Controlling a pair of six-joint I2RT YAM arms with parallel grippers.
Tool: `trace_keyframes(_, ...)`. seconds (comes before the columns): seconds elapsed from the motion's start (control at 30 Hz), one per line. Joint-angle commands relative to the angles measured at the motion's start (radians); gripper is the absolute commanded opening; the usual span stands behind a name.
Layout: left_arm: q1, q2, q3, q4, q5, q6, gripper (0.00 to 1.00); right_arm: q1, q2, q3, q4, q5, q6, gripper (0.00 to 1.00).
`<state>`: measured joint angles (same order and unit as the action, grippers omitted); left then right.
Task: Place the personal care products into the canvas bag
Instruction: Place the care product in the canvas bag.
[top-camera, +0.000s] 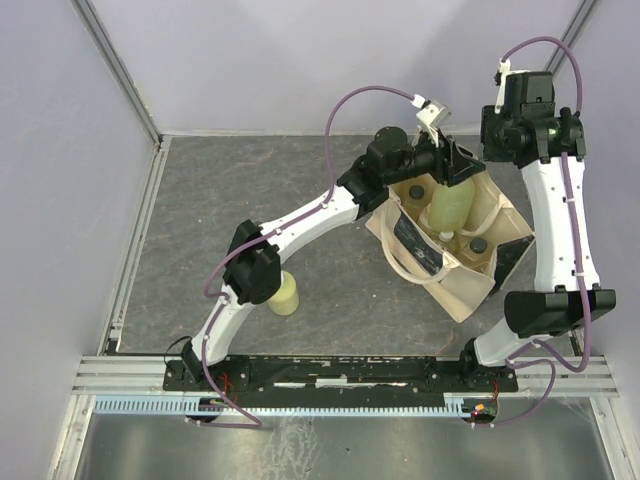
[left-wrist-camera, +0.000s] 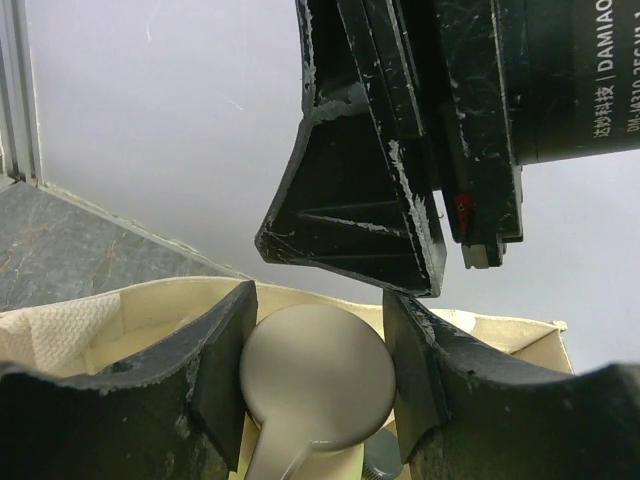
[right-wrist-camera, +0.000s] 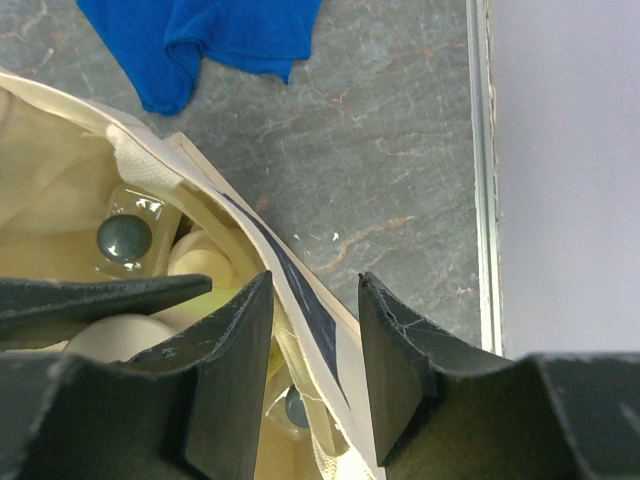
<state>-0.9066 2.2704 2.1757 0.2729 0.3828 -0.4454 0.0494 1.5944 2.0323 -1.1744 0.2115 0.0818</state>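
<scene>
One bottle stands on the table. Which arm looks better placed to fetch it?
Probably left. The last bottle stands beside the left arm's elbow, far from the right gripper, which straddles the canvas bag rim. The left gripper must first drop its held bottle.

The beige canvas bag (top-camera: 470, 290) stands open at 3 o'clock, holding a yellow-green bottle (top-camera: 450, 205), black-capped bottles (top-camera: 478, 243) and perhaps a beige jar (top-camera: 415, 190); a second bottle (top-camera: 285, 296) sits at 8 o'clock.
</scene>
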Motion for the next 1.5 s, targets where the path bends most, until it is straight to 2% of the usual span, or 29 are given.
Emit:
trace_keyframes(0.0,-0.016,-0.037,0.065,0.178,-0.042,0.039,0.03,-0.005,-0.060,-0.027,0.027,-0.012,0.002,0.47)
trace_keyframes(0.17,-0.018,-0.077,-0.020,0.176,-0.036,0.039,0.03,-0.004,-0.082,-0.058,0.036,-0.014,-0.001,0.47)
trace_keyframes(0.43,-0.020,-0.246,-0.317,0.187,-0.065,0.097,0.03,-0.005,-0.111,-0.097,0.042,-0.013,-0.006,0.47)
trace_keyframes(0.57,-0.020,-0.317,-0.407,0.186,-0.082,0.120,0.03,-0.006,-0.123,-0.125,0.042,-0.024,-0.006,0.44)
trace_keyframes(0.83,-0.020,-0.340,-0.431,0.167,-0.077,0.124,0.03,-0.005,-0.129,-0.173,0.035,-0.061,-0.002,0.43)
trace_keyframes(1.0,-0.020,-0.327,-0.387,0.150,-0.065,0.110,0.03,-0.005,-0.127,-0.201,0.036,-0.062,-0.004,0.42)
trace_keyframes(1.1,-0.019,-0.324,-0.318,0.092,-0.077,0.120,0.03,-0.005,-0.125,-0.211,0.039,-0.059,-0.008,0.31)
trace_keyframes(1.27,-0.020,-0.361,-0.284,0.019,-0.149,0.206,0.03,-0.005,-0.119,-0.220,0.039,-0.051,-0.008,0.01)
trace_keyframes(1.47,-0.007,-0.358,-0.254,-0.036,-0.215,0.267,0.03,-0.005,-0.114,-0.216,0.041,-0.047,-0.009,0.00)
